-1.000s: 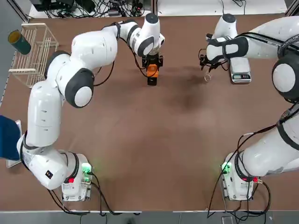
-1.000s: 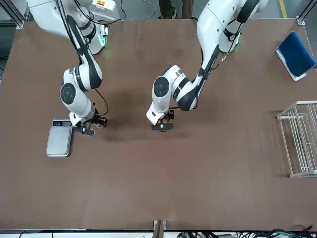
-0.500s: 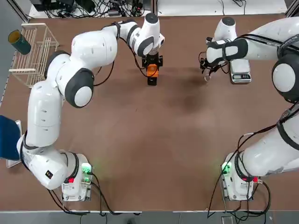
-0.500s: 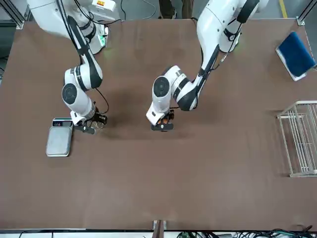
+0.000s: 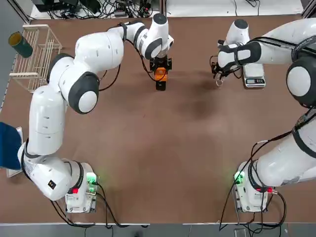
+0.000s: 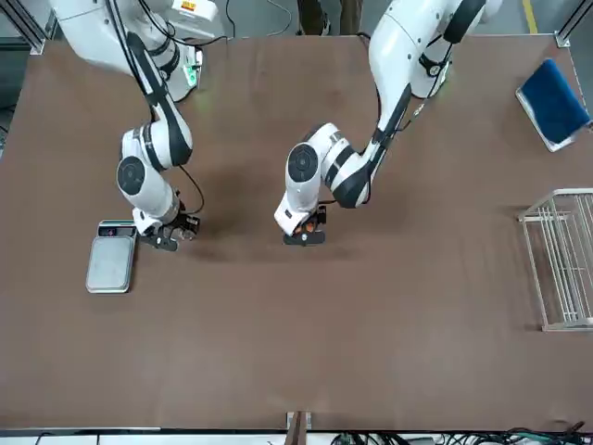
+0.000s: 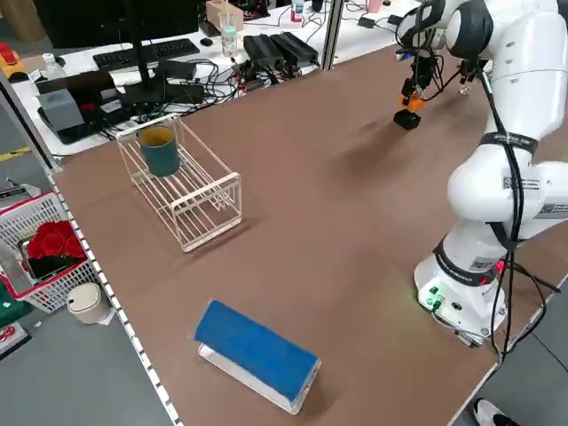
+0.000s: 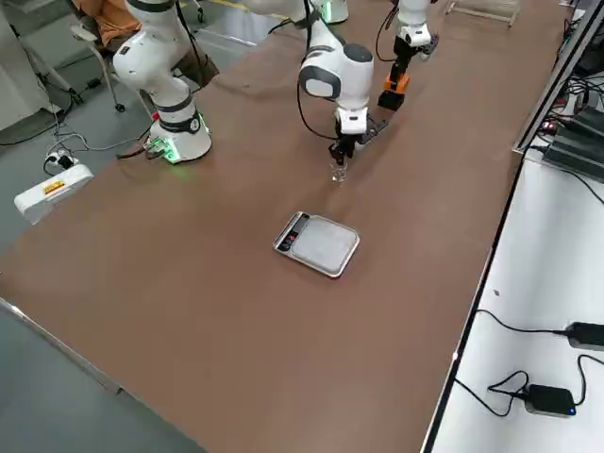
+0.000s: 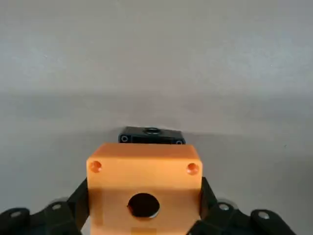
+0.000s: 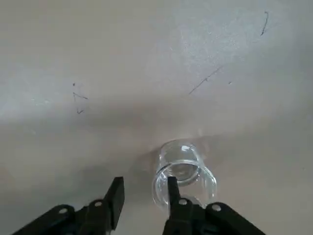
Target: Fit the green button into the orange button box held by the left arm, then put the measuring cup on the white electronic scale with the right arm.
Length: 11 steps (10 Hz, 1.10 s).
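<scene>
2 grippers — left gripper [image 9: 145, 215] pinching cubic orange button box [image 9: 145, 181], right gripper [image 10: 143, 196] spread at clear measuring cup [image 10: 183, 178] rim.

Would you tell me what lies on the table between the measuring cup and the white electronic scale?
Nothing does: in the right side view, only bare brown table separates the measuring cup, at the right gripper, from the white electronic scale. The top view agrees.
</scene>
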{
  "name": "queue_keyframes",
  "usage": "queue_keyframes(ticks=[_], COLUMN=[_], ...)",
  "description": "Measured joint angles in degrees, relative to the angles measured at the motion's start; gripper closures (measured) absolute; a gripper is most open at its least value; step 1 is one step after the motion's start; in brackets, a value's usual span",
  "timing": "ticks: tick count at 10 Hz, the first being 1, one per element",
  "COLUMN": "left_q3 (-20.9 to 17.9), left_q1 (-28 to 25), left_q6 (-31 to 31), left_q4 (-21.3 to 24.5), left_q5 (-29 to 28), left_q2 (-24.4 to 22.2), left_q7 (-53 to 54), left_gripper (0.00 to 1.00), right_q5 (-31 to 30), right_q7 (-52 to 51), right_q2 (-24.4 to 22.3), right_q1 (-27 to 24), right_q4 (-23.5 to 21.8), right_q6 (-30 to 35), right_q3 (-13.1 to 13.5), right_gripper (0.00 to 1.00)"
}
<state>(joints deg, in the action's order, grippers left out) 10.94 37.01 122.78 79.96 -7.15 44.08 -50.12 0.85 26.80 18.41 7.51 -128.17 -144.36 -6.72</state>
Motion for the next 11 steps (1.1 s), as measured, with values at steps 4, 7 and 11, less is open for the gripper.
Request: queue_keyframes(ticks=[4,7,11], left_q3=[0.0,0.0,0.1], left_q1=[0.0,-0.1,-0.1], left_q6=[0.0,-0.4,-0.6], left_q4=[0.0,0.1,0.5], left_q5=[0.1,0.1,0.1], left_q2=[-0.2,-0.2,-0.4], left_q7=[-0.2,-0.4,-0.6], left_gripper=[0.13,0.13,0.13], right_q5=[0.0,0.0,0.0], right_q7=[0.0,0.0,0.0], right_q2=[0.2,0.2,0.3], right_q1=[-0.1,-0.3,-0.3], right_q4=[0.0,0.0,0.0], right_q6=[-0.1,-0.1,-0.2], right_q3=[0.1,0.2,0.2], right_gripper=[0.65,0.71,0.76])
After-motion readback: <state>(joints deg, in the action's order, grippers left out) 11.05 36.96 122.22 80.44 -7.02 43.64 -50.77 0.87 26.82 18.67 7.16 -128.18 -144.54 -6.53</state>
